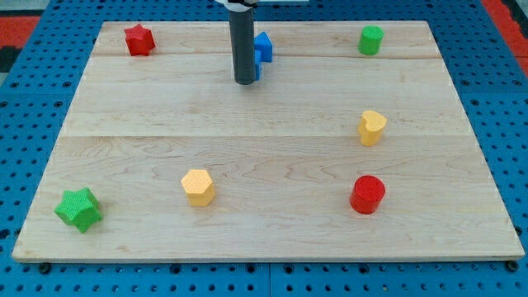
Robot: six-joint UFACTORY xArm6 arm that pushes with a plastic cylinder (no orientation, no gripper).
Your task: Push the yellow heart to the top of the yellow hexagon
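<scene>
The wooden board (272, 124) filled most of the scene, lying on a blue pegboard table (25, 74). Over its far middle stood the dark rod, with my tip (244, 82) resting on the wood, just beside a blue block (262, 48) whose shape I could not make out behind the rod. The rod had no jaws to open or close, and it looked to be touching only the board.

The yellow heart (372, 127) sat on the right side, about midway between far and near, well apart from the tip. The yellow hexagon (198, 186) lay nearer and to the left of centre, well apart from the heart. By my judgement the job was hardly begun: the tip had yet to reach the heart, which needed pushing left across the board to the spot just beyond the hexagon.

Smaller bystanders: a red star (139, 39) far left, a green cylinder (370, 40) far right, a red cylinder (367, 195) near right, a green star (79, 209) near left.
</scene>
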